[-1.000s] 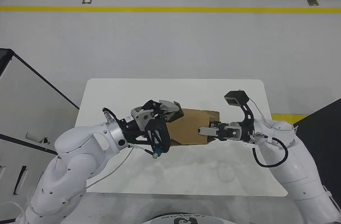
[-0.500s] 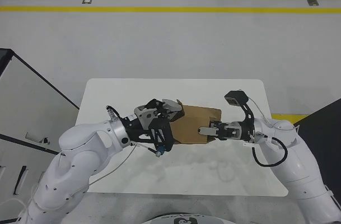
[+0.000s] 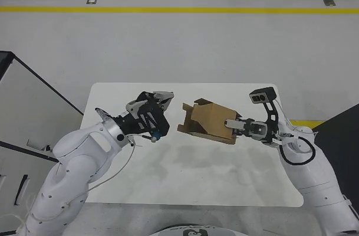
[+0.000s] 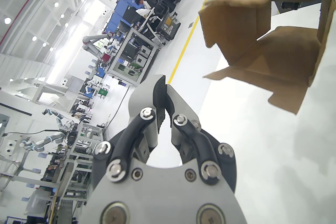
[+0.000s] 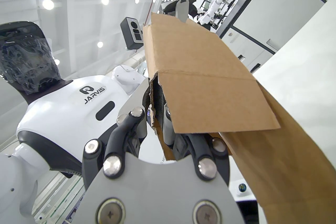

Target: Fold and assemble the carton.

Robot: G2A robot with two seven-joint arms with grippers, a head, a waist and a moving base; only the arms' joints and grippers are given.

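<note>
The brown cardboard carton (image 3: 207, 121) is opened into a tube and held above the middle of the white table (image 3: 238, 183), its open end with loose flaps toward the left arm. My right gripper (image 3: 231, 124) is shut on the carton's right edge; in the right wrist view the carton (image 5: 194, 78) fills the space past the gripper (image 5: 157, 101), its wall pinched between the pads. My left gripper (image 3: 165, 97) is left of the carton, apart from it, shut and holding nothing. From the left wrist the gripper (image 4: 162, 88) points past the carton (image 4: 265, 51), whose flaps hang open.
A dark-framed cabinet (image 3: 17, 112) stands left of the table. A yellow floor line (image 3: 179, 9) runs along the far side. Bare tabletop lies in front of the carton and toward the near edge.
The left gripper let go of the carton and drew back to the left. The right gripper shifted right and turned the carton, which now stands opened with flaps out.
</note>
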